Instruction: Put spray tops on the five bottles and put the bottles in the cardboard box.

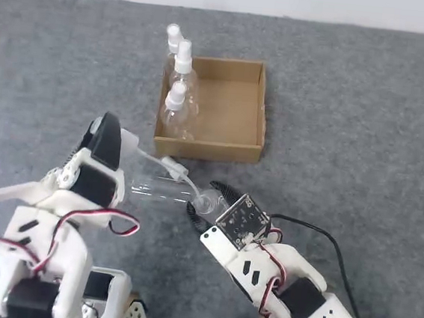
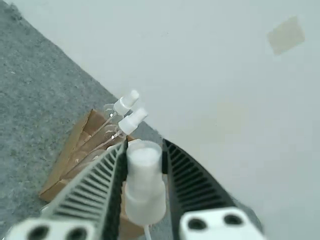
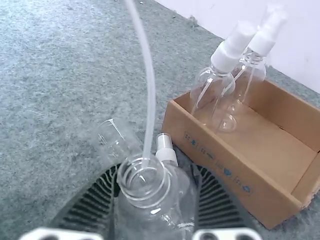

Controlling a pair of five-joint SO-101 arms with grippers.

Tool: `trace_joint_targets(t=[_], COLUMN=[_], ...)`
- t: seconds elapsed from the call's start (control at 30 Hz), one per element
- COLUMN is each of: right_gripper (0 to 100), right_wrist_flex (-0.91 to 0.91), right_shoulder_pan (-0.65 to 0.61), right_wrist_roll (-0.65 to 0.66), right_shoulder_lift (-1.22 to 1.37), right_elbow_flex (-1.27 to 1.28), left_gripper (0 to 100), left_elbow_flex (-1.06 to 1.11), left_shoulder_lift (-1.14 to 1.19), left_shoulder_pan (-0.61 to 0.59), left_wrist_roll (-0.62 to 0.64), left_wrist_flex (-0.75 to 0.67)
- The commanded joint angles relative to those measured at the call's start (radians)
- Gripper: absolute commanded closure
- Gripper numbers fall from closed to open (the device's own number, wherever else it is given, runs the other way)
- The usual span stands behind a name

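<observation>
Near the cardboard box: left gripper clamps spray top, right gripper clamps bottle; a tilted top may jam on the neck.

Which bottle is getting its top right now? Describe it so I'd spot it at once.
Find the cardboard box, then the right gripper close by its wall. The bottle is clamped in that gripper. Unlike the three capped bottles in the box, its neck is open, with a thin tube from the spray top reaching into it.
</observation>
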Motion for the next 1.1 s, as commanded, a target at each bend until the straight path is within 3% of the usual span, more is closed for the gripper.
trace_joint_targets(t=[0.0,0.17,0.47,0.83,1.07], right_gripper=[95.1,95.1,95.1,95.1,95.1], right_wrist_flex=[-0.022,-0.022,-0.024,-0.025,-0.025], right_shoulder_pan=[-0.004,-0.004,-0.004,-0.004,-0.004], right_wrist_roll=[-0.003,-0.003,-0.003,-0.002,-0.002], right_shoulder_lift=[-0.015,-0.016,-0.013,-0.012,-0.012], right_elbow_flex=[-0.018,-0.018,-0.018,-0.018,-0.018], left_gripper=[99,99,99,99,99], left_elbow_flex=[0.012,0.064,0.165,0.229,0.257], left_shoulder_lift=[-0.04,-0.107,-0.278,-0.275,-0.275], left_shoulder_pan=[0.005,0.008,0.153,0.285,0.301], left_wrist_roll=[0.0,-0.026,-0.074,-0.172,-0.212], left_wrist_flex=[-0.044,-0.044,-0.04,-0.04,-0.043])
